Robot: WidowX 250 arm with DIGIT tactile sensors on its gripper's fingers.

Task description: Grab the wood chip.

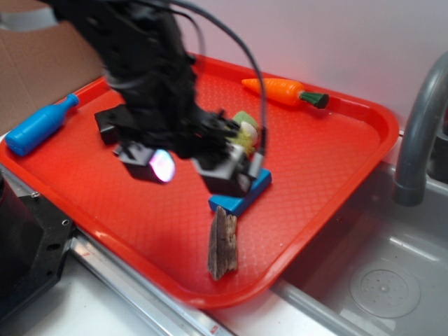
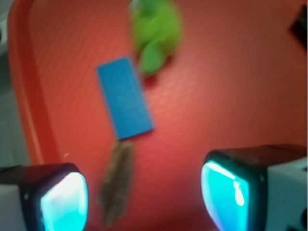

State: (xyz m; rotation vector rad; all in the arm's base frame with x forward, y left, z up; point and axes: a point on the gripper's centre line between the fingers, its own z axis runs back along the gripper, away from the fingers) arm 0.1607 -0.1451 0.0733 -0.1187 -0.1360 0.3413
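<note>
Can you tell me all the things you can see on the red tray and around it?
tray: one, red, beside the sink
wood chip: one, brown-grey, near tray's front edge, end touching the blue block
blue block: one, blue, mid-tray
green toy: one, green, past the block
carrot: one, orange, tray's far side
bottle: one, blue, over tray's left rim
black cube: one, black, left on tray
faucet: one, grey, over sink
gripper: one, black, jaws open above tray, holding nothing

Wood chip [image 1: 222,243] on tray [image 1: 329,150], end touching block [image 1: 241,197]; carrot [image 1: 283,92] far side; bottle [image 1: 38,124] over left rim (gripper [image 1: 192,168] above block).
</note>
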